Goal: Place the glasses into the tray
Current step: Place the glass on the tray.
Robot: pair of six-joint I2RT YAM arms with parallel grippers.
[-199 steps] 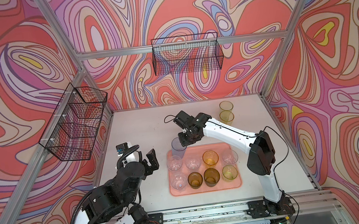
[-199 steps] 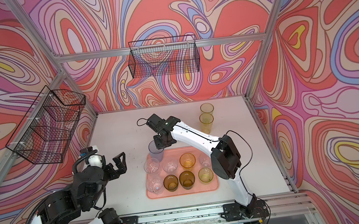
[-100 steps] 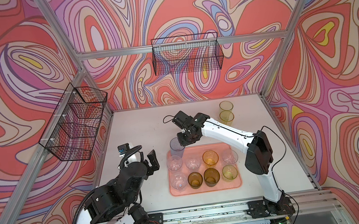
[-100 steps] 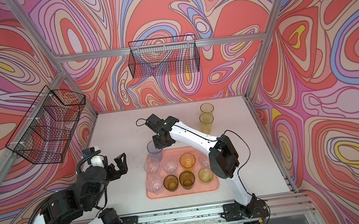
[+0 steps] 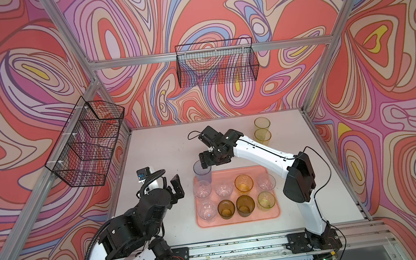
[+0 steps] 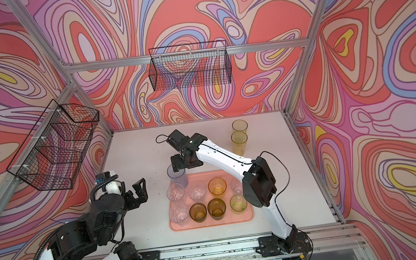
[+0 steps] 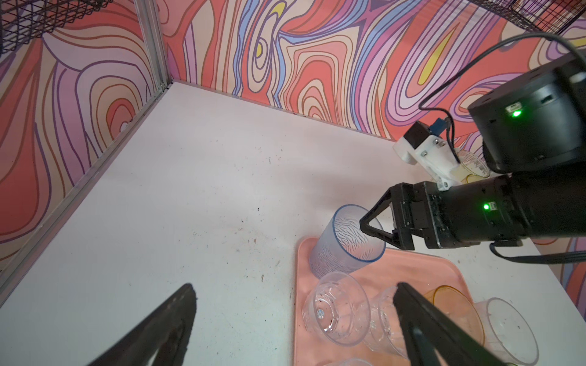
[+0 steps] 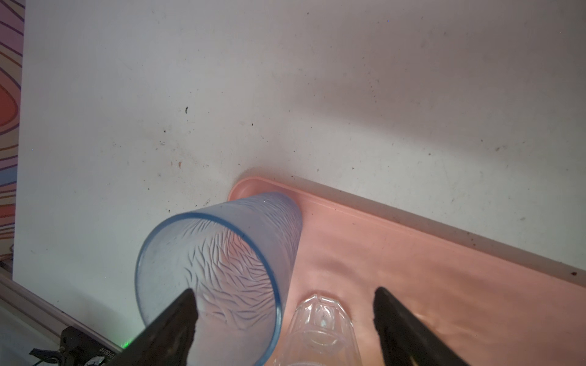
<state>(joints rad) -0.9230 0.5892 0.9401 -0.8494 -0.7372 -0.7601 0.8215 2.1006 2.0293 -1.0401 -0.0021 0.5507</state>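
Right gripper (image 8: 284, 290) has just let go: jaws were clamped on the blue-grey tumbler (image 8: 218, 263) a second ago, now spread wide, one finger over the mouth, the other outside the wall. Can't tell if either finger touches. Tumbler stands upright in the far corner of the tray (image 8: 412, 253) on the robot's left, base just inside the rim, next to a short clear glass (image 8: 320, 329).

Left gripper (image 5: 177, 186) is open and empty, hovering over the table (image 5: 155, 147) beside the tray, no change.

Task read: nine glasses in the tray in both top views; two yellow tumblers (image 5: 263, 129) sit at the far right of the table, well apart from the tray, so not finished. Likely next: right arm lifts clear without clipping the rim.

Materials:
- Blue-grey tumbler is frosted and see-through, with a fine etched streak pattern, darker blue lip, tapering to the base.
- Clear glasses are faceted.
- Amber and brown ones (image 5: 244, 202) are smooth-looking, tinted.
- Tray is matte salmon — looks like plastic — with rounded corners and a low lip.
- Table is white, speckled with grime.
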